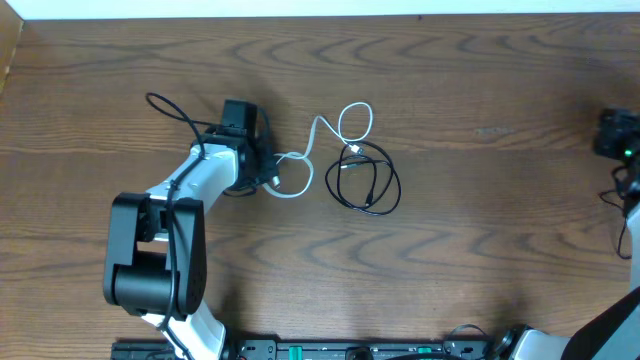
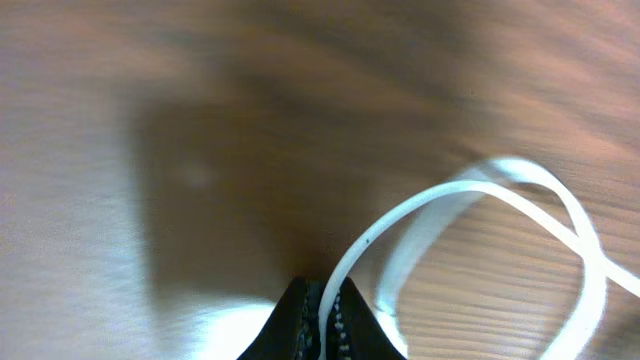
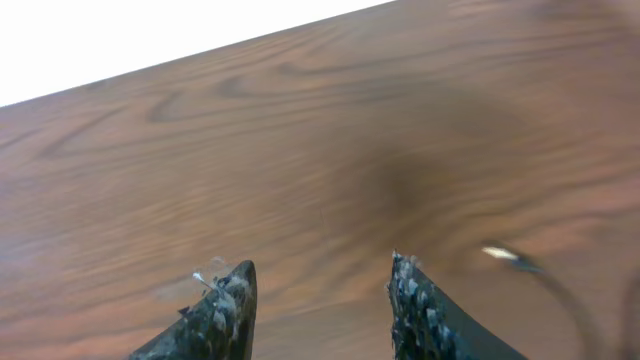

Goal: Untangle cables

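A white cable lies on the wood table, curling into a loop at the top and running left to my left gripper. A black cable lies coiled just right of it, touching the white loop near a plug. My left gripper is shut on the white cable; in the left wrist view the cord runs out from between the closed fingertips and loops right. My right gripper is open and empty over bare wood, seen at the far right edge in the overhead view.
A thick black arm wire arcs left of the left wrist. A dark cord with a metal tip lies by the right gripper. The table's far edge runs along the top.
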Robot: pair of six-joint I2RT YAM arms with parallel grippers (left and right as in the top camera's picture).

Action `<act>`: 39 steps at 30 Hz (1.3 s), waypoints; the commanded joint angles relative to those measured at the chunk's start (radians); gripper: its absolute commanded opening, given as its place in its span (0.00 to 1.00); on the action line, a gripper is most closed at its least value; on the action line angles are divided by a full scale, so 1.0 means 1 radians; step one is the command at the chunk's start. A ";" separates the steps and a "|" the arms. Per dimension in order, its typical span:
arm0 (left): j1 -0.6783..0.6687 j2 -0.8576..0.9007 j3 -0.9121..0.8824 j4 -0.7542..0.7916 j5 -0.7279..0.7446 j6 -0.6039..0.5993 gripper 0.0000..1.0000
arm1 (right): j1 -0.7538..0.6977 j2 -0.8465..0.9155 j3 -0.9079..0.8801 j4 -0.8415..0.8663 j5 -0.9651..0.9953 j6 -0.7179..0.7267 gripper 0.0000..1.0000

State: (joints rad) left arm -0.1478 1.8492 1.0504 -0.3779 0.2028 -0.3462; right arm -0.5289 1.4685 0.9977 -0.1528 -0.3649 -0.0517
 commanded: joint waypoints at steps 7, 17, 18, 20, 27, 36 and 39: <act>-0.198 0.025 -0.020 0.093 0.399 0.286 0.07 | 0.238 0.103 0.003 -0.064 -0.099 0.013 0.41; -0.246 -0.118 0.001 0.092 0.396 0.282 0.07 | 0.467 0.246 0.003 -0.030 -0.210 0.013 0.44; -0.247 -0.152 0.001 0.090 0.396 0.282 0.08 | 0.489 0.252 0.003 -0.022 -0.237 0.013 0.45; -0.249 -0.215 0.001 0.082 0.396 0.282 0.07 | 0.526 0.254 0.003 -0.014 -0.259 0.013 0.48; -0.274 -0.352 0.001 0.057 0.395 0.282 0.08 | 0.669 0.254 0.003 0.042 -0.338 0.014 0.56; -0.303 -0.356 0.001 0.043 0.395 0.282 0.08 | 0.781 0.254 0.003 0.042 -0.239 0.017 0.57; -0.303 -0.356 0.001 0.043 0.391 0.282 0.07 | 0.804 0.254 0.003 0.021 -0.095 0.092 0.57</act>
State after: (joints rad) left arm -0.4492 1.4952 1.0405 -0.3332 0.5819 -0.0772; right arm 0.2531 1.7164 0.9977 -0.1169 -0.6113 -0.0277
